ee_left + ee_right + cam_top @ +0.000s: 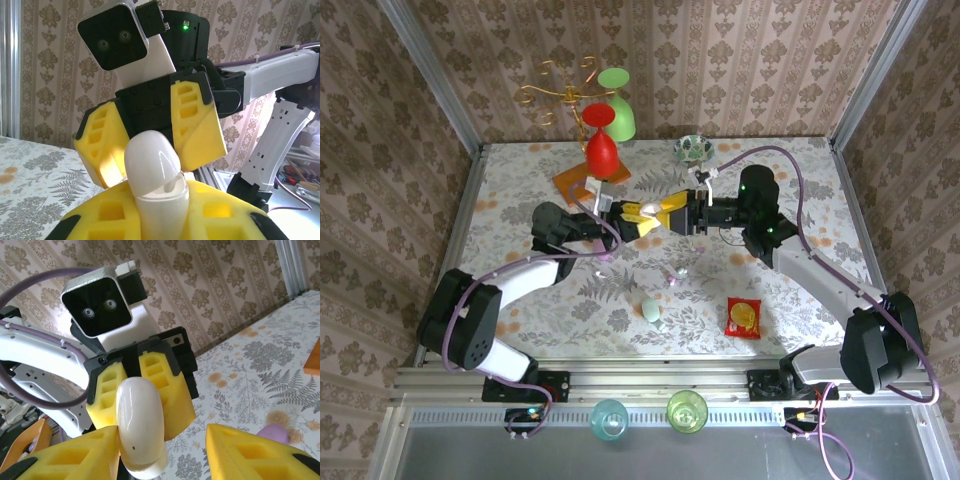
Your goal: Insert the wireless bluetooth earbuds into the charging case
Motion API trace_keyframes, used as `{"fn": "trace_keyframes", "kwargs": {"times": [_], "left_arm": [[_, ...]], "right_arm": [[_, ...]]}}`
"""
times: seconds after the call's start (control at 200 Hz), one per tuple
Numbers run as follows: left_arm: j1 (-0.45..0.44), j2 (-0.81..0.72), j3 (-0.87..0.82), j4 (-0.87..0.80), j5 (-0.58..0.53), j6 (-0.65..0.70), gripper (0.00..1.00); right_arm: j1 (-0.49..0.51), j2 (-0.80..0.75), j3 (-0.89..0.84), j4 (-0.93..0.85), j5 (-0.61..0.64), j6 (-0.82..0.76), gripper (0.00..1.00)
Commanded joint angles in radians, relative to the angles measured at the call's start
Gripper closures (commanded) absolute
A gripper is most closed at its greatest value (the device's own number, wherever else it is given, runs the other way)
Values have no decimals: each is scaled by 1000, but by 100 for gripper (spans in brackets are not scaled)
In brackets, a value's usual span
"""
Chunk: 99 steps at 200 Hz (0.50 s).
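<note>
Both grippers meet above the middle of the table. My left gripper (636,218) (160,217) is shut on the white charging case (648,210) (152,172), which stands upright between its yellow pads. The case lid is ajar, and a pale shape shows in the gap. My right gripper (672,215) (162,442) faces it with its jaws open: one pad touches the case (140,425) and the other pad (250,455) stands well apart. Tiny lilac and pale earbuds (674,276) lie on the table below the grippers.
A mint pebble-like case (651,311) and a red snack packet (743,317) lie near the front. At the back stand a red goblet (603,150), a green goblet (618,105), an orange board (590,182) and a small bowl (693,148). A lilac rounded thing (274,432) lies on the table.
</note>
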<state>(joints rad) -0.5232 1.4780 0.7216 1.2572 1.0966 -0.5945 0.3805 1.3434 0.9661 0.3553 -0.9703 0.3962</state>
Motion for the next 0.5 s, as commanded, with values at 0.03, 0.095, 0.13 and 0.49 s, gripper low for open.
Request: {"fn": "trace_keyframes", "kwargs": {"times": [0.03,0.095,0.13,0.49], "left_arm": [[-23,-52,-30,39,66,104,95],[-23,-56,-41,38,63,126,96],[-22,-58,-44,39,60,138,96],[-24,-58,-55,40,32,207,97]], "right_arm": [[-8,-9,36,-9,140,31,49],[-9,-6,38,-4,138,35,45],[-8,-4,41,-6,136,35,43],[-7,-38,44,-75,148,-11,23]]}}
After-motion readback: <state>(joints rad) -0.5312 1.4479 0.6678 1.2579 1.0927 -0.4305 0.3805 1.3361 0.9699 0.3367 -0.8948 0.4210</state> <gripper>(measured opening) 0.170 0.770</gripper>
